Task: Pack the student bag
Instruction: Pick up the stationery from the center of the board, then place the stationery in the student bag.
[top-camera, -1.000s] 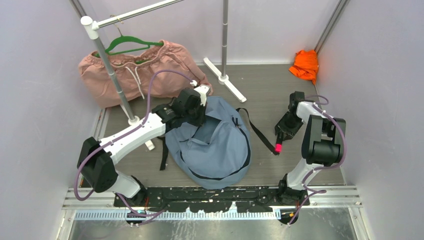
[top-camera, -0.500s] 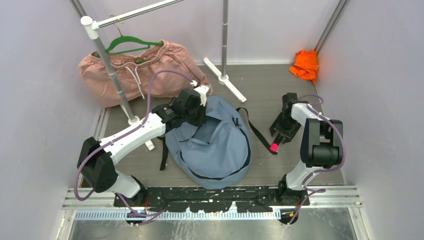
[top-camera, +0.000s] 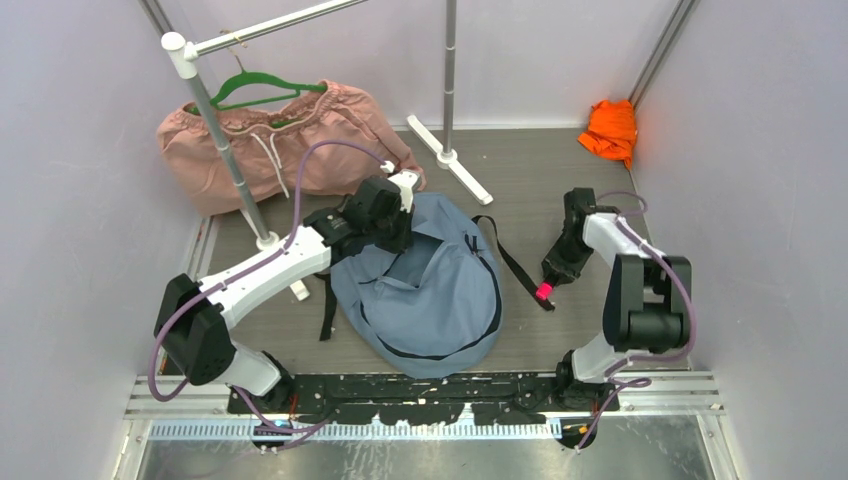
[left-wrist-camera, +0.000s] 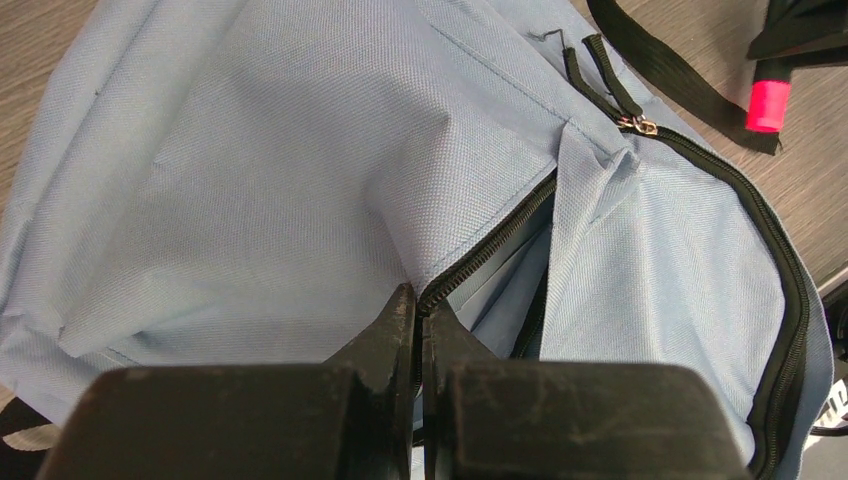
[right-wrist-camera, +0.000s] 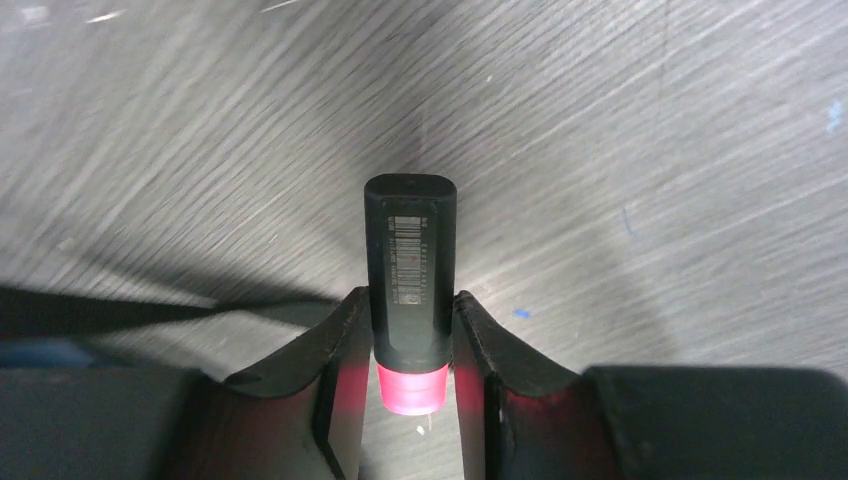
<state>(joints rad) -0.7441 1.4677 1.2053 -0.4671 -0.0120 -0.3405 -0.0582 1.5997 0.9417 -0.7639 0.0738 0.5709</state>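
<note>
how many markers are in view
1: a black marker with a pink end, gripped by the right gripper just right of the bag. Others may be hidden inside the bag.

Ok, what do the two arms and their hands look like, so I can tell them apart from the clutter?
Both match: the left arm and right arm have white links between chunky black joints, each trailed by a looping purple cable. The left hand and right hand are black, with two tapered fingers. I see no markings on them.
</note>
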